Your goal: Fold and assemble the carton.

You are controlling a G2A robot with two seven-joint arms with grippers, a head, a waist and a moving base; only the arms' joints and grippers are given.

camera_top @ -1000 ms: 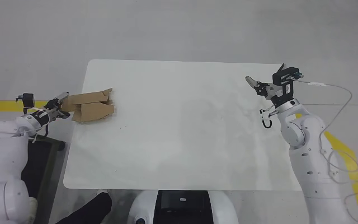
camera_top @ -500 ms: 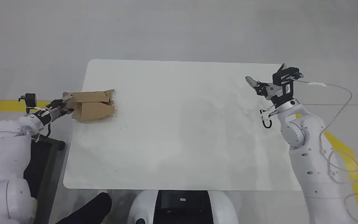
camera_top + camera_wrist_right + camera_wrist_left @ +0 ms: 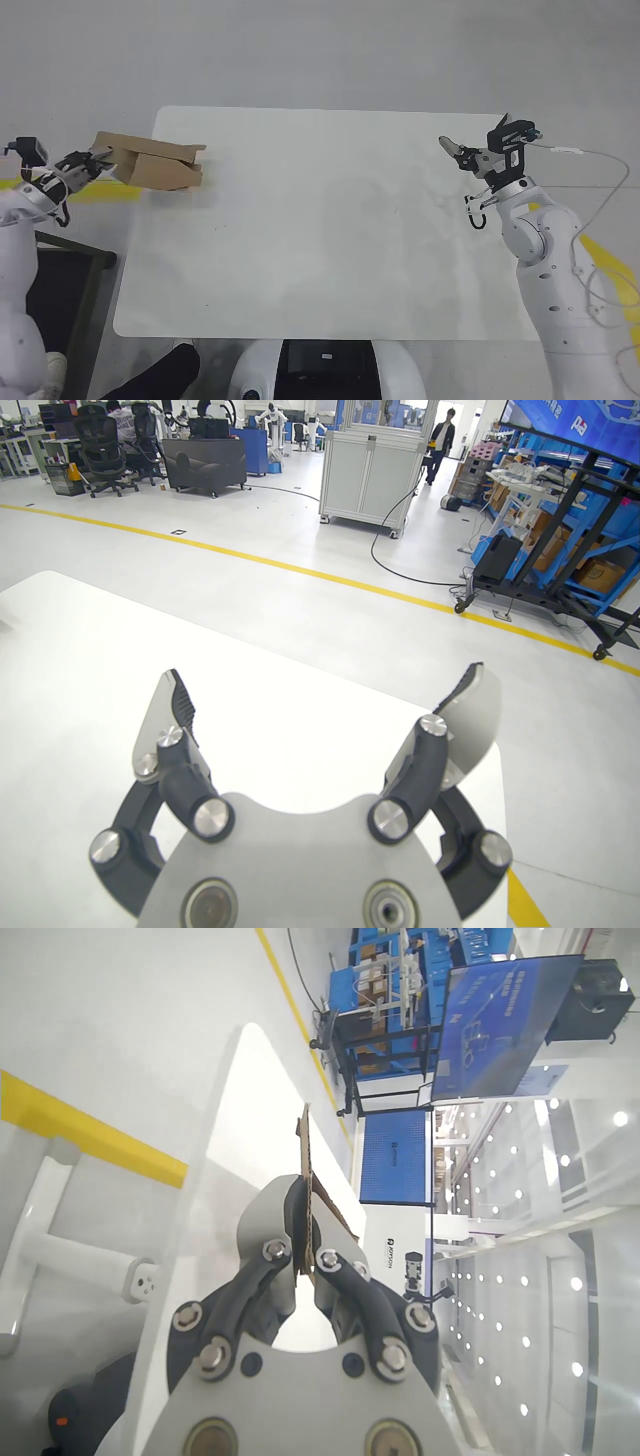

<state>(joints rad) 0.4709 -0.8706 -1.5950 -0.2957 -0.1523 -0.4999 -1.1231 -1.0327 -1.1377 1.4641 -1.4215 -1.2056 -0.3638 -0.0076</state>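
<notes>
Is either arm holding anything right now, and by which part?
The left end effector is shut on the carton, pinching the edge of a cardboard flap at one end. The right end effector is open, holding nothing.

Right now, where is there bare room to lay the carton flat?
The table is bare from the carton at its far left corner across to the open right gripper at the right edge, and along the whole near edge. Crowded only where the left gripper holds the carton.

The left gripper (image 3: 306,1210) hides the pinched end of the carton (image 3: 305,1148)
</notes>
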